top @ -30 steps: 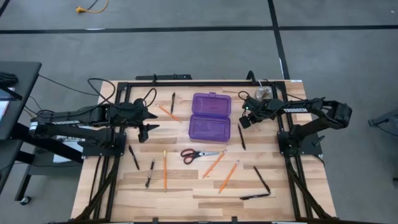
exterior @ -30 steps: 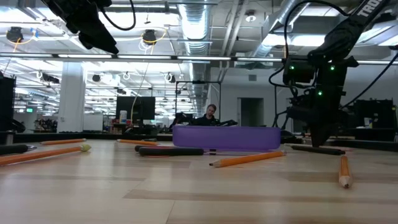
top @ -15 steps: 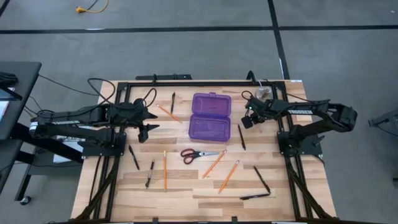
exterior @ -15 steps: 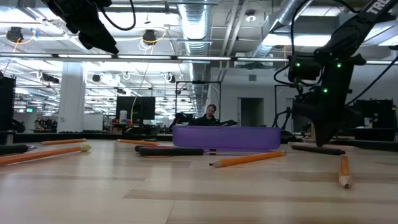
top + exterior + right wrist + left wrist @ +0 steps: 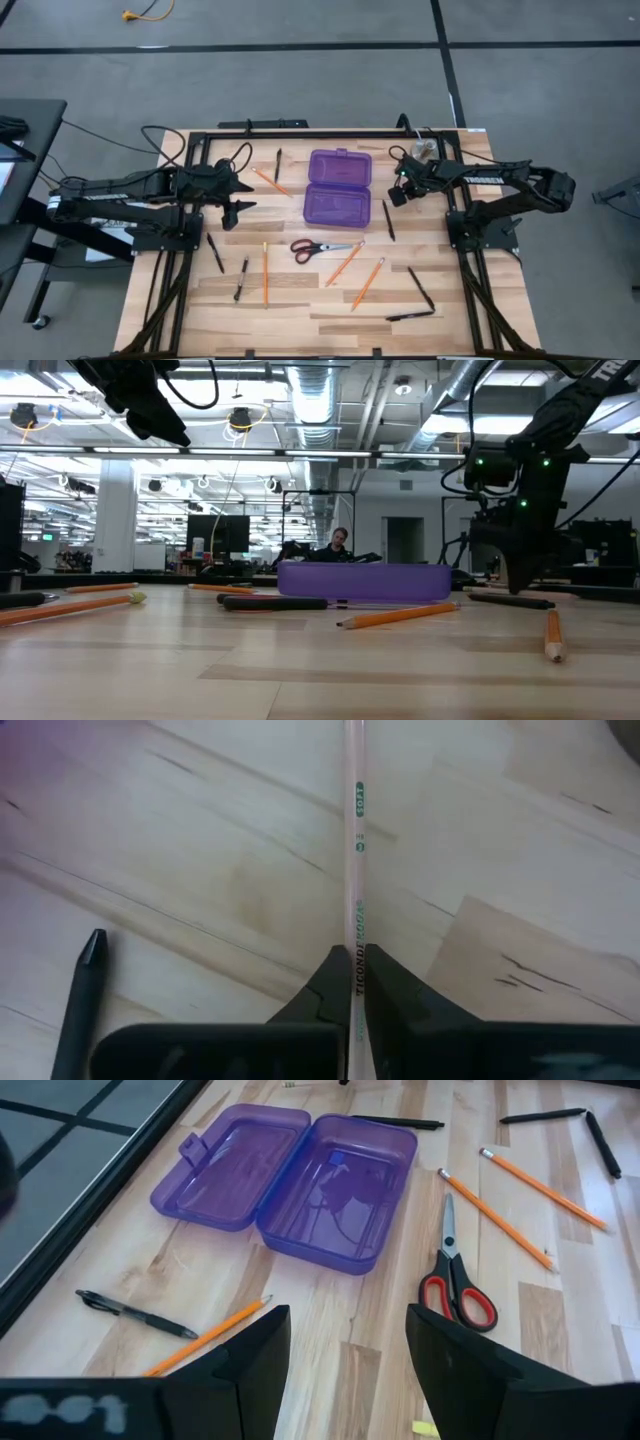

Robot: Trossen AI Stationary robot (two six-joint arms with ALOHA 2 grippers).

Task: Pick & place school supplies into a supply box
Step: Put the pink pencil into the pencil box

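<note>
Pinching a thin pencil with our right hand beside the purple supply box (left hand gapes empty).

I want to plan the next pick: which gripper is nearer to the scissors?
Right, narrowly. The left gripper hovers open, up and to the left of the scissors. The right gripper is up and to their right, past the case, shut on a pencil.

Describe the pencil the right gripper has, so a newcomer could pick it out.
Start at the open purple supply box and look toward the right gripper beside it. The pencil is pinched there, alone in carrying green lettering along its pale shaft.
</note>
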